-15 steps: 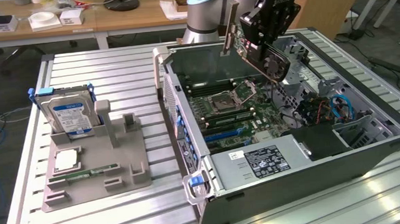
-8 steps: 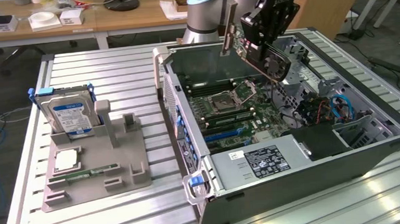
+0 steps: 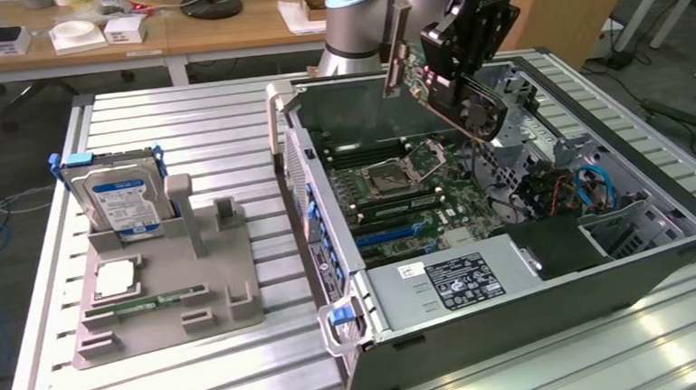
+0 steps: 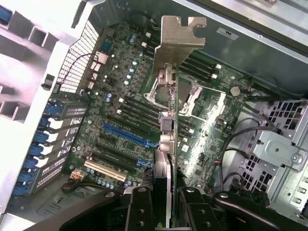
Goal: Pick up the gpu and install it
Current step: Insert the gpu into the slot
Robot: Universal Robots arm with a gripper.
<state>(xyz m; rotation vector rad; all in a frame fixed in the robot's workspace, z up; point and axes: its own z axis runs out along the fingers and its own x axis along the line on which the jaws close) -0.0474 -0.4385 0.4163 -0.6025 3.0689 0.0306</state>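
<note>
The gpu [image 3: 453, 93] is in the air over the open computer case [image 3: 642, 259], held by the gripper [image 4: 167, 206]. You can see in the wrist view that the two black fingers [image 4: 139, 209] stand on either side of the card and press on its upper edge, so the jaws are closed on the card and not fully together. In the exterior view the card hangs on edge and a little tilted. Its round black fan [image 3: 484, 110] faces the exterior camera, and its silver bracket [image 4: 180, 36] points toward the rear wall of the case.

Below the card lies the green motherboard [image 3: 445, 189], with the CPU socket [image 3: 397, 169] and the blue expansion slot [image 4: 126, 134] both uncovered. The lower edge of the card seems to be clear of the board, but you cannot be sure of this from these angles. The power supply [image 3: 457, 283] sits at the near end of the case.

On the exterior view's left, well apart from the case, a gray holder [image 3: 209, 294] lies on the slatted metal table [image 3: 198, 122]. A hard drive [image 3: 119, 200] with a blue-white label stands upright in it, and a narrow green memory stick [image 3: 149, 302] stands on its long edge in it.
</note>
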